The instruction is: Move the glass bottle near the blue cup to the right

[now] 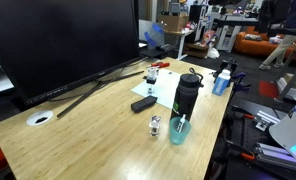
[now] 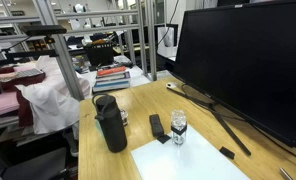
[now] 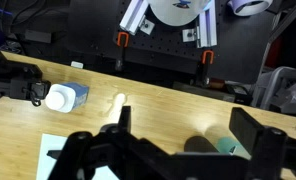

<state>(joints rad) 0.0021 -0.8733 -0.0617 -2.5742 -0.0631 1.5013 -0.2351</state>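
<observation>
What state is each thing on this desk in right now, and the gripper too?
Glass bottle: upright beside the cup, not held.
Blue cup: upright.
Flask: upright, lid on.
Far glass bottle: upright by the monitor stand.
Blue-and-white bottle: upright, capped.
Monitor: screen dark.
Gripper: open, empty.

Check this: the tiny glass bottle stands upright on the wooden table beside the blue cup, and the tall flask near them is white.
One thing is wrong: the tall flask is black, not white, as an exterior view shows. The glass bottle does stand upright on the wooden table beside the blue cup.
</observation>
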